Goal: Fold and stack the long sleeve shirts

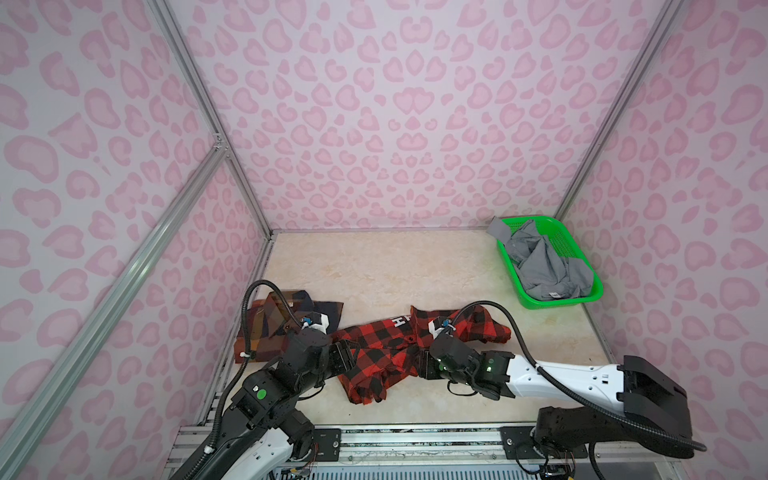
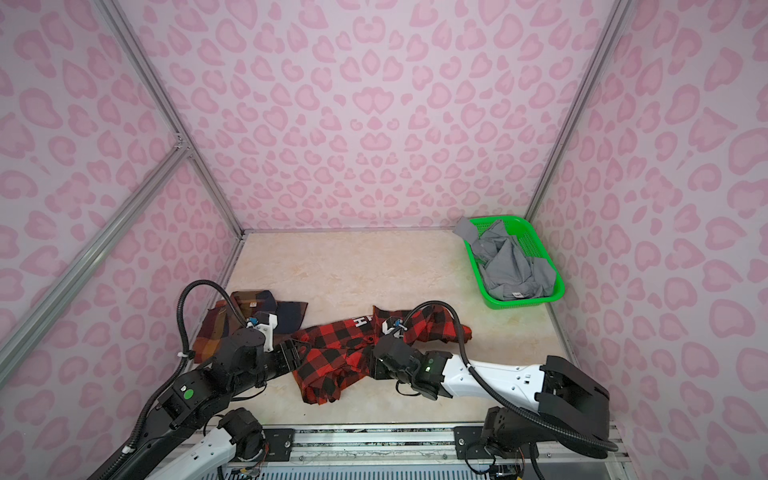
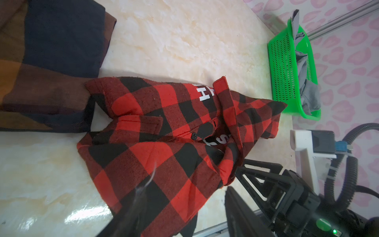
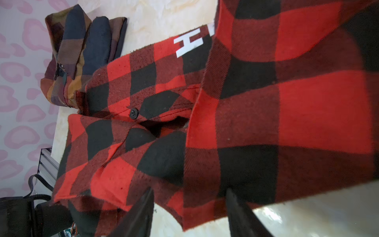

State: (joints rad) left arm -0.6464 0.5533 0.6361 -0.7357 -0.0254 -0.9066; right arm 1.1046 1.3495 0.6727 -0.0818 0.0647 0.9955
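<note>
The red-and-black check flannel [image 1: 382,353] [image 2: 336,353] lies crumpled mid-table, collar and white lettering [image 1: 400,321] facing up. My left gripper [image 1: 354,355] [image 3: 184,190] is at its left edge, part open, with loose cloth lying well below the jaws. At the shirt's near right side my right gripper [image 1: 419,365] [image 4: 189,192] is also open, and the flannel's hem [image 4: 205,205] sits between its fingers. A folded brown-orange-navy plaid shirt [image 1: 270,322] [image 2: 216,328] rests at the left, touching the flannel. The grey shirt [image 1: 540,266] [image 2: 511,266] is bunched in the basket.
A green mesh basket [image 1: 557,301] [image 2: 523,302] stands in the back right corner against the wall. Pink patterned walls enclose the marble-look table [image 1: 374,266] on three sides. A metal rail [image 1: 415,440] runs along the front edge between the arm bases.
</note>
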